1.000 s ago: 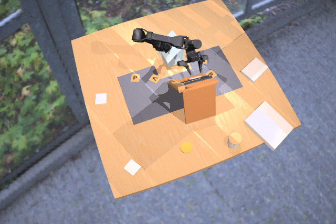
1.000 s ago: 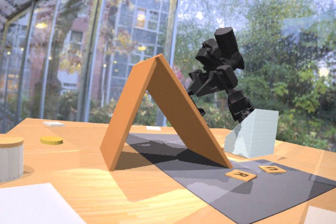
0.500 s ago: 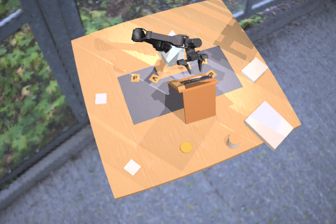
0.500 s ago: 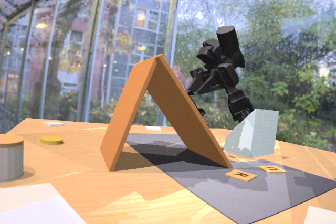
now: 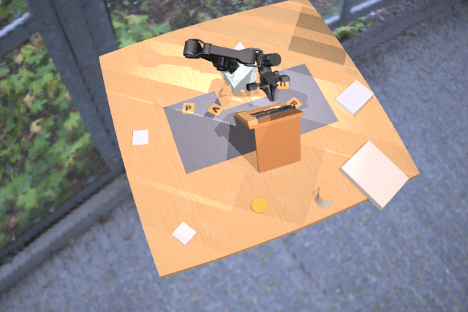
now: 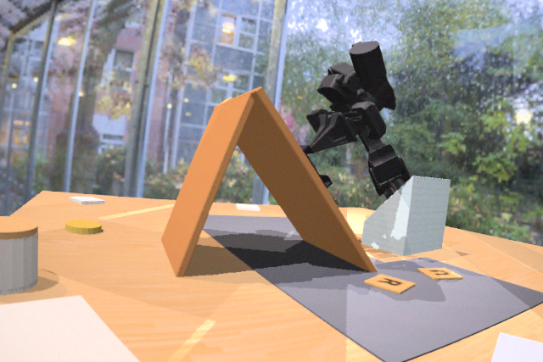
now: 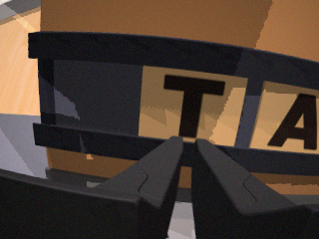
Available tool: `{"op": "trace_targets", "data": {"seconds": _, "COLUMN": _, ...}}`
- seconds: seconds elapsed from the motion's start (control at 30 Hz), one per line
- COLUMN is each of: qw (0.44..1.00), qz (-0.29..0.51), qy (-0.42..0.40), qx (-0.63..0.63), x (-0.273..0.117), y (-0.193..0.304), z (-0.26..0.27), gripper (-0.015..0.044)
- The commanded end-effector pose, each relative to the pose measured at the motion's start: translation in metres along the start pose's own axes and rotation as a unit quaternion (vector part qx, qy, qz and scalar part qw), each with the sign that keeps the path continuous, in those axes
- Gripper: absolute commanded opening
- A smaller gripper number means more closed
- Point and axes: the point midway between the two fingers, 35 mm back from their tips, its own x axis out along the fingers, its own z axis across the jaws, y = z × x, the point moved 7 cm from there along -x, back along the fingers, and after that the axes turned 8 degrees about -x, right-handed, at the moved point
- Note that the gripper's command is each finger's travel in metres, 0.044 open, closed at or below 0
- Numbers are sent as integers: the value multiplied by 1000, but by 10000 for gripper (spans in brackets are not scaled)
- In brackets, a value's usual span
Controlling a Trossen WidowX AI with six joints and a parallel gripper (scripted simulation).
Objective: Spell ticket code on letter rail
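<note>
The orange board (image 5: 277, 146) (image 6: 205, 174) stands like a tent, with the dark letter rail (image 7: 135, 47) on its sloping face. In the wrist view, a T tile (image 7: 154, 102) sits in the rail, with an A tile (image 7: 268, 102) to its right across a narrow gap. Bare rail shows left of the T. My gripper (image 7: 187, 148) (image 5: 272, 99) is shut and empty, its tips at the T's lower edge. Loose on the mat are an R tile (image 5: 293, 103) (image 6: 389, 283), a U-like tile (image 5: 282, 84) (image 6: 439, 273), a P tile (image 5: 188, 107) and a V-like tile (image 5: 215, 109). The ticket's print is hidden.
A pale block (image 5: 246, 76) (image 6: 428, 213) stands behind the board, near the arm. The grey mat (image 5: 204, 150) (image 6: 372, 323) lies under the board. A yellow disc (image 5: 259, 205) (image 6: 83, 226), a grey cylinder (image 5: 325, 199) (image 6: 15, 261) and a large white slab (image 5: 374, 174) lie toward the near edge.
</note>
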Motion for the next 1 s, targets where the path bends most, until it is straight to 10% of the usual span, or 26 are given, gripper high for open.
{"op": "trace_targets", "data": {"seconds": 0.0, "qw": 1000, "qz": 0, "qy": 0, "qx": 0, "x": 0, "y": 0, "z": 0, "gripper": 0}}
{"op": "trace_targets", "data": {"seconds": 0.97, "qw": 941, "qz": 335, "qy": -47, "qx": 7, "x": 35, "y": -74, "z": 20, "gripper": 0}}
